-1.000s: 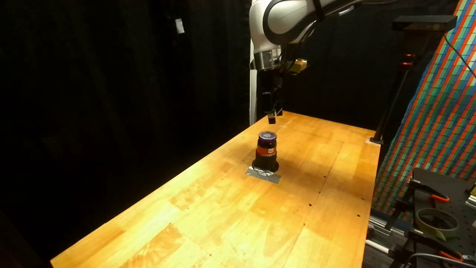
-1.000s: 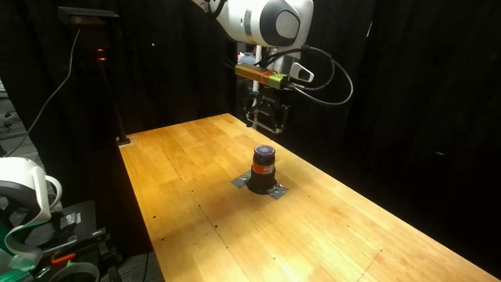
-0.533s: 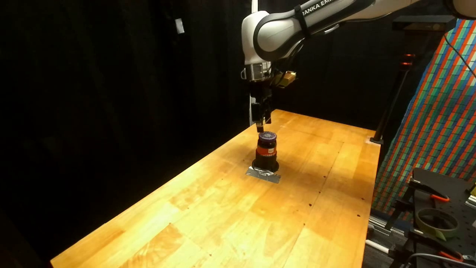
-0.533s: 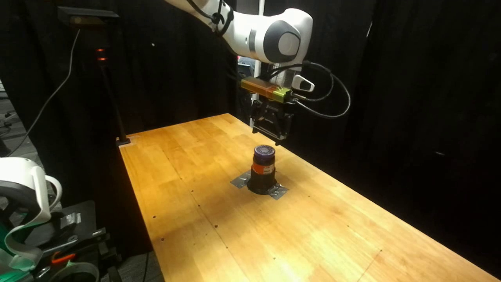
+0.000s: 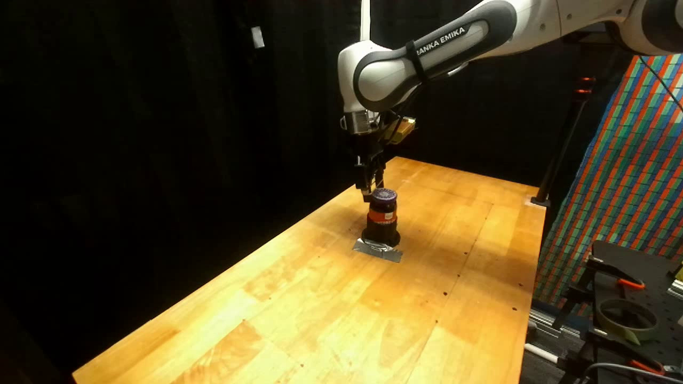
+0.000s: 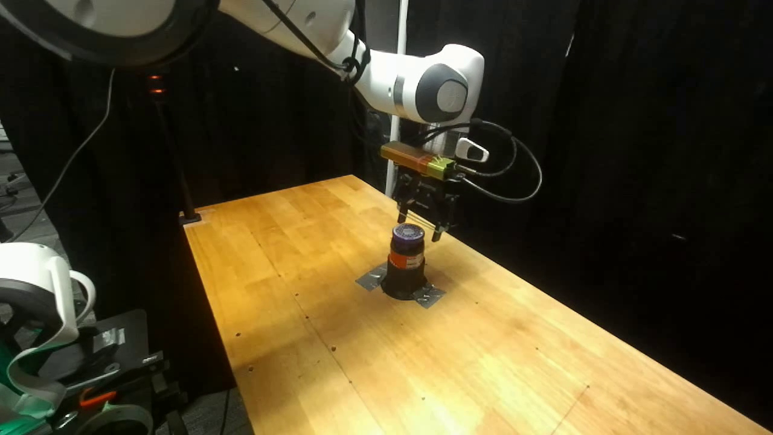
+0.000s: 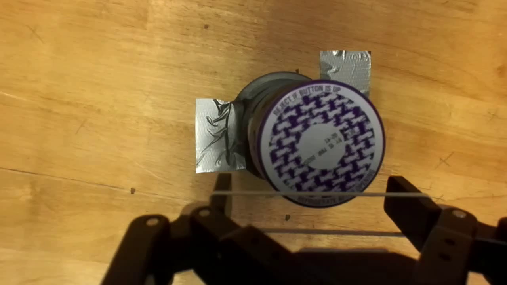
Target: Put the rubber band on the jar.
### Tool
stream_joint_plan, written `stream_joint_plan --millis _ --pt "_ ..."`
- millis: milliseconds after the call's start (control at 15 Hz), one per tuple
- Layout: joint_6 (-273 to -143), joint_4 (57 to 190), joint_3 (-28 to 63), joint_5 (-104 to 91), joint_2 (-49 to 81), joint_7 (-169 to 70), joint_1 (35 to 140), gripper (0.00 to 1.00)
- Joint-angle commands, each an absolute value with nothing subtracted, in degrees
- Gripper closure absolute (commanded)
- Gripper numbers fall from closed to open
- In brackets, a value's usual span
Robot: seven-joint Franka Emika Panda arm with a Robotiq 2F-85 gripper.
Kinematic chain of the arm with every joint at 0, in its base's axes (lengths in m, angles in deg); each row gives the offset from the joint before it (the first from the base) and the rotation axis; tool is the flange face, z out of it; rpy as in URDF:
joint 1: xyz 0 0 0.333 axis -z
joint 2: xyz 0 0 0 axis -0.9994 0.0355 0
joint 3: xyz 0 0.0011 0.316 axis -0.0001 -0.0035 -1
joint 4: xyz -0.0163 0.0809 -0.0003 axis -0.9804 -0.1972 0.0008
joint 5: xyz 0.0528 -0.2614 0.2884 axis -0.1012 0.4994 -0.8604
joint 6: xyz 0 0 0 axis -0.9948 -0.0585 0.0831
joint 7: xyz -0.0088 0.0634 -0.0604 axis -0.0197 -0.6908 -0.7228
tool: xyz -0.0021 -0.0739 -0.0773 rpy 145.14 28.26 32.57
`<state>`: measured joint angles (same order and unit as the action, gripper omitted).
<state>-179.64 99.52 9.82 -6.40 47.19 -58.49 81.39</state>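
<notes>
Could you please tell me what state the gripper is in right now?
Gripper: open, holding the rubber band stretched around its spread fingers.

Silver tape [image 7: 212, 134] (creased) on table [image 5: 347, 298] — black curtain [image 5: 176, 149].

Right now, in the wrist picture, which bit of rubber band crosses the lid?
The upper strand: it passes in front of the lid; the lower strand misses it.

The jar [image 6: 407, 248] stands in the open, with room around it except where the gripper [image 7: 309, 188] hangs close.
</notes>
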Motion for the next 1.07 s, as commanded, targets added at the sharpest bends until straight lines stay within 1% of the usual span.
stream_joint_plan --millis 0,533,1000 --pt "-175.6 92.9 11.0 -4.6 51.3 -57.2 80.3 0.0" --pt "-166.6 89.0 11.0 -4.2 53.9 -57.6 80.2 0.0" --pt "-165.3 95.5 10.4 -4.7 49.0 -59.4 81.4 0.0"
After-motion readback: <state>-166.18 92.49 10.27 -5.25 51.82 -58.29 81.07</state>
